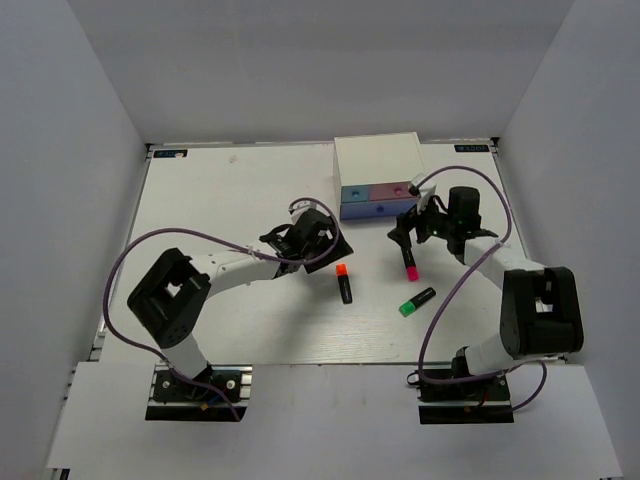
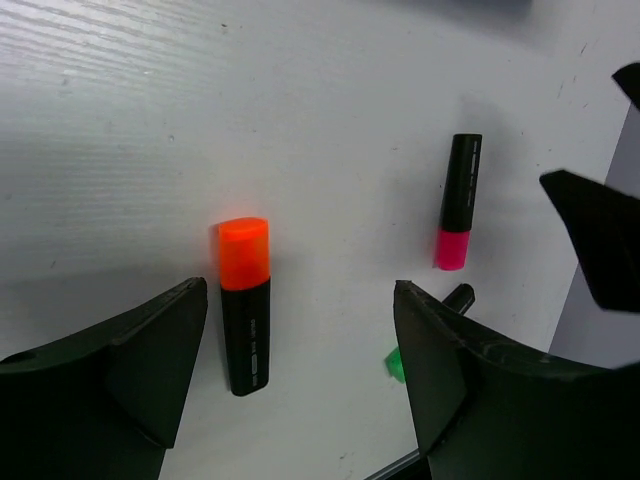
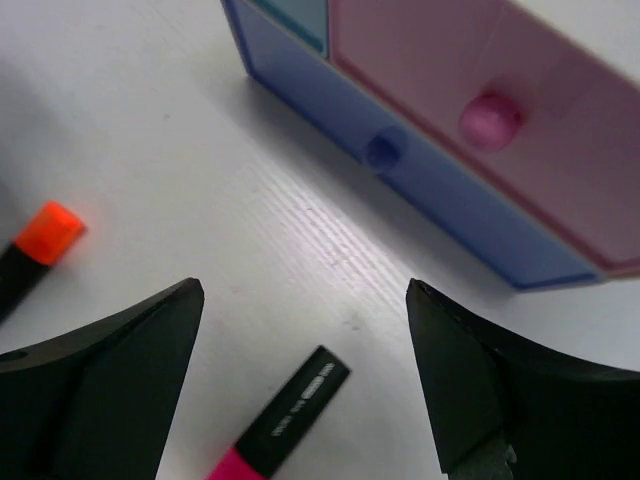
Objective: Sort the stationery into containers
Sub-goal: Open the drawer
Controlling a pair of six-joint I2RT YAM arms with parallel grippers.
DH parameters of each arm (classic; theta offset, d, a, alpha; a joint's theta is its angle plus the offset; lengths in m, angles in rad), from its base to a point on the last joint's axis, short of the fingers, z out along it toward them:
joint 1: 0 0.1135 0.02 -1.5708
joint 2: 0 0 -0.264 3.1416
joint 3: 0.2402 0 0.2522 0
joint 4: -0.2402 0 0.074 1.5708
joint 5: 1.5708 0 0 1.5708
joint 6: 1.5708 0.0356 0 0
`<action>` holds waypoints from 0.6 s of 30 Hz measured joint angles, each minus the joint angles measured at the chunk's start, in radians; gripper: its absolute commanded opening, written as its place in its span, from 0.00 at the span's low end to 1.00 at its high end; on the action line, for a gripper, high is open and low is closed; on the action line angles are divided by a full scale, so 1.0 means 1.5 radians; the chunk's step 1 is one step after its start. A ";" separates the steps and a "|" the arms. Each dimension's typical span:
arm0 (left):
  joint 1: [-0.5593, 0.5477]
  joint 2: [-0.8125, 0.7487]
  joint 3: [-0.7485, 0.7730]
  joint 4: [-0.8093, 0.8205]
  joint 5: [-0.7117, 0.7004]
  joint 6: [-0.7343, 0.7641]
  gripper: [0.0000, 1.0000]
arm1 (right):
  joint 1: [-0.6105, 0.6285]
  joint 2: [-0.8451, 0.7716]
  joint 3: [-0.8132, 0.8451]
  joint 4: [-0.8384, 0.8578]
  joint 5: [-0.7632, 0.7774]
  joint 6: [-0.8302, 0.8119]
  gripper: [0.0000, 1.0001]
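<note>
Three short black highlighters lie on the white table. The orange-capped one [image 1: 344, 283] sits just beyond my left gripper [image 1: 330, 248], which is open and empty; in the left wrist view the orange highlighter [image 2: 245, 305] lies close to the left finger, between the spread fingertips [image 2: 300, 290]. The pink-capped one [image 1: 410, 262] lies under my right gripper [image 1: 410, 237], also open and empty [image 3: 305, 290], with that highlighter [image 3: 285, 415] between its fingers. The green-capped one [image 1: 417, 301] lies nearer the front. The white drawer box [image 1: 378, 160] stands behind, drawers shut. The pink cylinder and grey-blue piece are out of view.
The box's drawer fronts face my arms: a pink front [image 3: 450, 70] and two blue fronts [image 3: 430, 195], each with a round knob. White walls enclose the table on three sides. Purple cables loop along both arms.
</note>
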 measured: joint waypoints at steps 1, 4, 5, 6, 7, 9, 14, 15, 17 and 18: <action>0.000 0.012 0.013 -0.007 0.002 0.001 0.84 | 0.000 -0.014 -0.016 0.002 -0.002 0.010 0.90; 0.000 0.029 0.025 -0.022 0.005 0.005 0.83 | -0.001 -0.042 -0.053 0.005 -0.017 0.053 0.90; 0.000 0.033 0.025 -0.028 0.006 0.005 0.82 | -0.001 -0.043 -0.058 0.006 -0.027 0.070 0.90; 0.000 0.035 0.025 -0.033 0.006 0.007 0.82 | -0.001 -0.043 -0.062 0.007 -0.035 0.087 0.90; -0.001 0.039 0.025 -0.038 0.006 0.009 0.82 | -0.001 -0.040 -0.066 0.011 -0.043 0.110 0.90; -0.003 0.041 0.025 -0.053 0.004 0.015 0.82 | 0.000 -0.029 -0.070 0.022 -0.053 0.162 0.90; -0.005 0.032 -0.001 -0.060 -0.004 0.022 0.82 | 0.002 0.019 -0.071 0.075 -0.023 0.297 0.72; -0.005 0.027 -0.009 -0.062 -0.005 0.023 0.82 | 0.003 0.025 -0.071 0.085 -0.011 0.325 0.69; -0.005 0.019 -0.023 -0.067 -0.008 0.024 0.82 | 0.003 0.033 -0.074 0.112 0.012 0.372 0.61; -0.005 0.015 -0.028 -0.067 -0.009 0.025 0.82 | 0.004 0.034 -0.078 0.129 0.024 0.397 0.61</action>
